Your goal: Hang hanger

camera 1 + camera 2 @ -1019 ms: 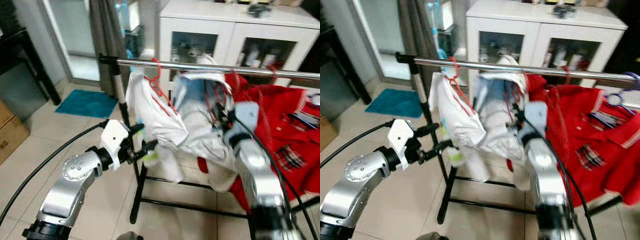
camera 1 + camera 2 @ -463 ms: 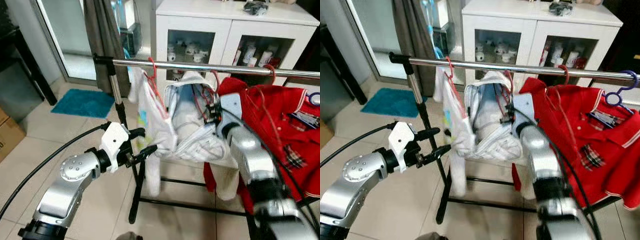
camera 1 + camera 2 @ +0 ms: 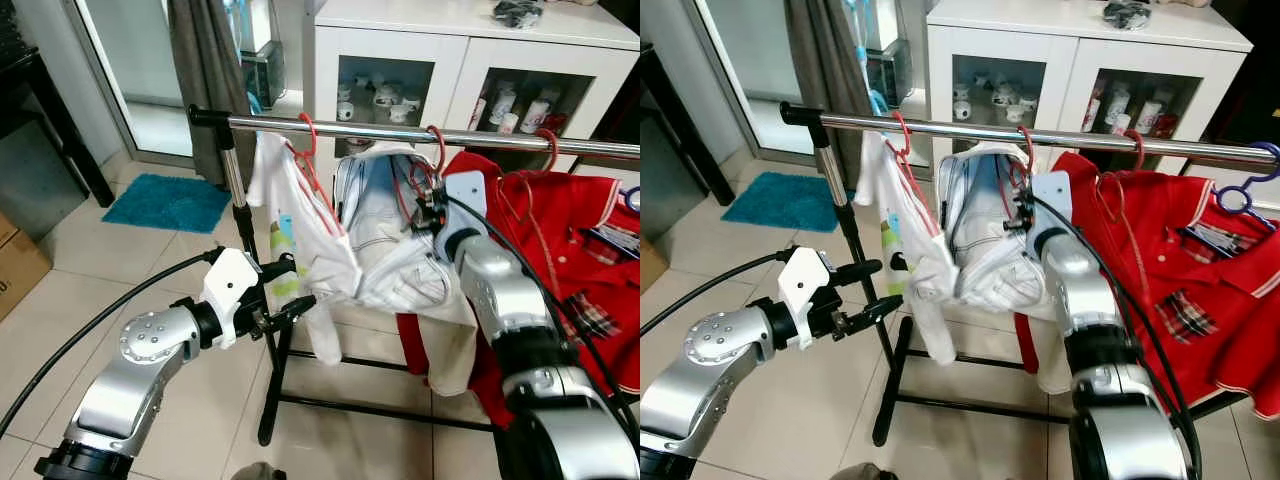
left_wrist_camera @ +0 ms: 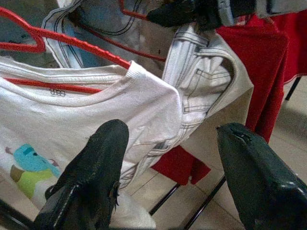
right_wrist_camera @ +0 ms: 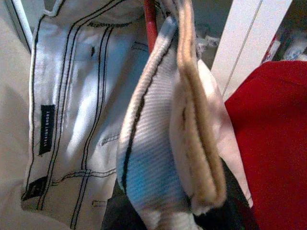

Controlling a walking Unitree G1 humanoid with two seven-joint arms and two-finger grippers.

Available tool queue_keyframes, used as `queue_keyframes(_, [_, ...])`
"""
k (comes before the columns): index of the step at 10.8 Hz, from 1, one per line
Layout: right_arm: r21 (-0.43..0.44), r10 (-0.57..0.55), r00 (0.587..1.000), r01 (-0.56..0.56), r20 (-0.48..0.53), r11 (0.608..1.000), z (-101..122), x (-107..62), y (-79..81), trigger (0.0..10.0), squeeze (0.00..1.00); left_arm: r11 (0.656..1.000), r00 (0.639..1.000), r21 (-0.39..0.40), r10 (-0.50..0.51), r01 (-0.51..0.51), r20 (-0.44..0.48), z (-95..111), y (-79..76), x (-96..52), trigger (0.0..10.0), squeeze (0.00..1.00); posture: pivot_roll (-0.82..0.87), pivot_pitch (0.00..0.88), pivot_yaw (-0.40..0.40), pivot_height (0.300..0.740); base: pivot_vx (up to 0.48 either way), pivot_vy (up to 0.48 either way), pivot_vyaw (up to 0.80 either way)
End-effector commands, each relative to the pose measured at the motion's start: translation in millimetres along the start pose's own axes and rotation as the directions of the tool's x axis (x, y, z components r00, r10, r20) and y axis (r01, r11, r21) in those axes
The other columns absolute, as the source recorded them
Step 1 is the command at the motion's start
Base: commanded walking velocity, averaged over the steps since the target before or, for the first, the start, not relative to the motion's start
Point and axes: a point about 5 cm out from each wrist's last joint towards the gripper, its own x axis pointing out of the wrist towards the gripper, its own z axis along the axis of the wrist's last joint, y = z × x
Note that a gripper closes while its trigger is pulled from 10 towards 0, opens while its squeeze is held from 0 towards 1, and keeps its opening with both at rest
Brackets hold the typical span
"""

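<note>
Two hangers matter here: a red hanger (image 3: 312, 172) carrying a white T-shirt (image 3: 300, 235) near the left end of the rail (image 3: 420, 136), and just to its right a second red hanger (image 3: 432, 150), its hook over the rail, loaded with white denim shorts with dark stitching (image 3: 385, 240). That load should handle as light but floppy: the cloth is soft and will swing and bunch, while the thin plastic hanger is stiff and likely to flex or slip off if tugged sideways, so the best hold is judged to be high up by the hook or neck, not on the fabric. The right gripper (image 3: 432, 205) is raised to just under the rail at the shorts' waistband, its fingers closed on folded cloth. The left gripper (image 3: 290, 285) hovers lower, fingers spread wide and holding nothing, close to the T-shirt's hem. Red shirts (image 3: 570, 260) hang further right.
</note>
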Motion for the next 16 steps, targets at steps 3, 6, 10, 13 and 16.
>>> queue_keyframes(3, [0.070,-0.021,1.000,0.020,0.015,0.997,23,11.9,-3.6,10.0,0.00,0.999,0.994,0.001,-0.055,0.055,0.090,16,-7.6,3.6,10.0,0.00,-0.01,0.000,0.040,0.740,0.000,0.000,0.00])
queue_keyframes(6, [0.114,-0.048,0.988,0.065,-0.148,0.991,5,17.0,-7.0,10.0,0.00,0.998,0.994,0.003,-0.062,0.062,0.086,16,-7.4,3.0,10.0,0.00,0.00,0.000,0.048,0.740,0.000,0.000,0.00])
queue_keyframes(10, [0.150,-0.045,0.985,0.071,-0.167,0.986,-19,10.8,-10.3,10.0,1.00,0.998,0.995,0.002,-0.057,0.057,0.087,16,-6.8,2.4,10.0,0.00,-0.01,0.000,0.051,0.740,0.000,0.000,0.00])
queue_keyframes(13, [0.104,0.034,0.995,-0.044,0.097,0.994,7,-9.0,-6.2,10.0,1.00,1.000,0.994,-0.016,-0.017,0.019,0.104,15,-4.4,3.2,10.0,0.00,-0.01,0.000,0.061,0.740,0.000,0.000,0.00])
queue_keyframes(16, [0.062,0.107,0.980,-0.119,0.171,0.991,10,-37.0,2.7,10.0,1.00,1.000,0.995,-0.029,0.006,-0.003,0.103,11,-4.8,2.1,10.0,0.00,-0.02,0.000,0.066,0.740,0.000,0.000,0.00])
